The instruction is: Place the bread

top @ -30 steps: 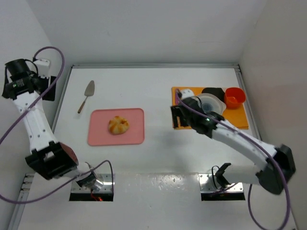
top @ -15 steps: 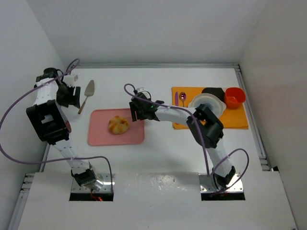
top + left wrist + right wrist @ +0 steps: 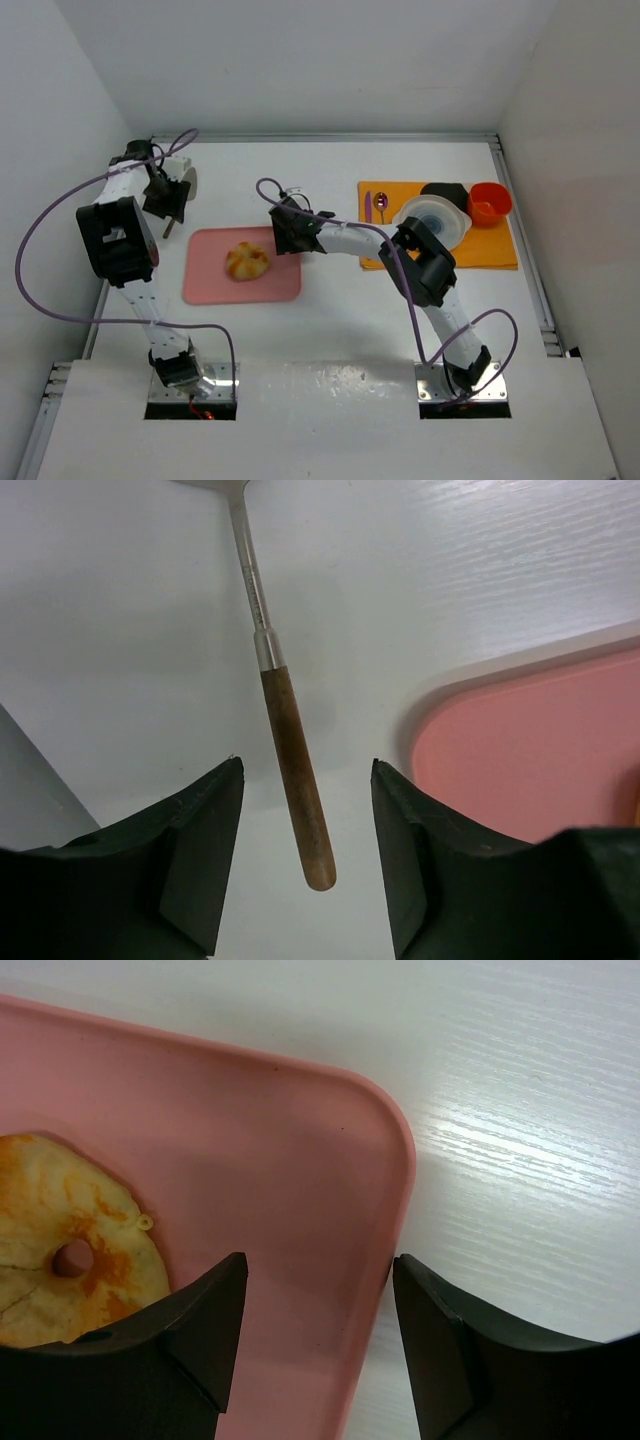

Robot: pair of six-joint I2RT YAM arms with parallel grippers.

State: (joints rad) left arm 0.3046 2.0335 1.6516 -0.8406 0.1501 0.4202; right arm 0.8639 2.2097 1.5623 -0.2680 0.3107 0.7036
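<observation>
At far left, the left gripper (image 3: 160, 196) hangs with jaws apart astride the wooden handle of a cake server (image 3: 291, 760), just off the corner of the pink board (image 3: 210, 283). The bread (image 3: 246, 261) sits near the board's middle, round and so with no long axis to line up on. The right gripper (image 3: 286, 232), jaws likewise apart and empty, hovers over the board's far right corner with the bun just to its left (the nearer arm, by this reading). Its wrist camera shows the bread (image 3: 70, 1250) lying outside the finger gap. Only the overhead view shows the orange mat (image 3: 495, 250) and orange cup (image 3: 489, 202) farther right.
</observation>
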